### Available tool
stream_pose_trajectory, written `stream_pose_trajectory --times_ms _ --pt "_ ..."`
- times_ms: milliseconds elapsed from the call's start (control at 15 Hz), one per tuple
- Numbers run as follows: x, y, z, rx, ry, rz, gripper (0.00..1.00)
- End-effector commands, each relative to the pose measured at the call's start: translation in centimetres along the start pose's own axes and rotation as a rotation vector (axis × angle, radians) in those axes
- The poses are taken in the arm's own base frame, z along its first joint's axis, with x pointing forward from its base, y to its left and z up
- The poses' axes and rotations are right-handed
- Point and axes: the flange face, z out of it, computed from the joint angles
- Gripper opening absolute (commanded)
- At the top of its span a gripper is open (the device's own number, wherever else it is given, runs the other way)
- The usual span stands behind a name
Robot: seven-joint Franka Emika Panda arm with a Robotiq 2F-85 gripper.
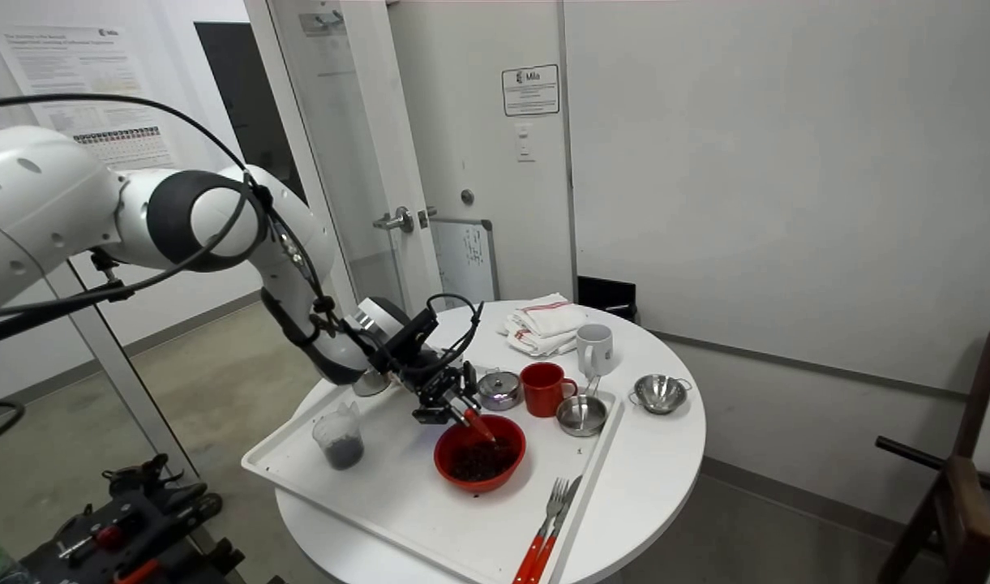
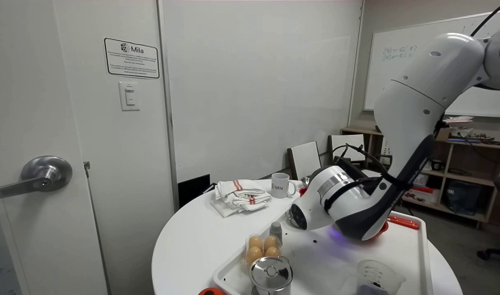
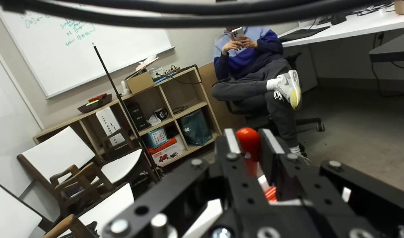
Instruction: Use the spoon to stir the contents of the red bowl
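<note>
My gripper (image 1: pixel 464 407) is shut on the spoon (image 1: pixel 480 427) by its orange-red handle, just above the red bowl (image 1: pixel 480 486). The spoon slants down past the rim, and its head is lost in the dark contents (image 1: pixel 477 462). Between the two fingertips in the wrist view, the rounded handle end of the spoon (image 3: pixel 249 140) sticks up, with a pad on each side of my gripper (image 3: pixel 251 142). The arm covers most of the red bowl (image 2: pixel 383 230) in an exterior view, leaving only a bit of its edge, and hides the spoon there.
The white tray (image 1: pixel 397 478) carries a clear measuring cup (image 1: pixel 339 438), a lidded metal pot (image 1: pixel 499 390), a red cup (image 1: pixel 545 391), a small metal pan (image 1: pixel 581 416) and a fork (image 1: pixel 553 504) beside a knife. Eggs (image 2: pixel 254 255) and a lidded canister (image 2: pixel 271 270) stand near the tray's corner.
</note>
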Motion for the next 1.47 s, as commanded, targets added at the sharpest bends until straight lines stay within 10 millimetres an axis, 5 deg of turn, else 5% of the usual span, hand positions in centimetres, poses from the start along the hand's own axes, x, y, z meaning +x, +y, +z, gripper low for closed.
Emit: stream_pose_trajectory --times_ms 0,333,533,1400 --pt "-1.7 -0.2 -2.4 -0.018 0.048 0.024 0.05" --pt "-4.7 0.3 -6.7 -0.042 0.154 0.070 0.05" --pt "-5.1 0.2 -6.9 -0.035 0.167 0.068 0.05" --pt "-2.1 -4.8 0.9 0.083 0.049 -0.034 0.05"
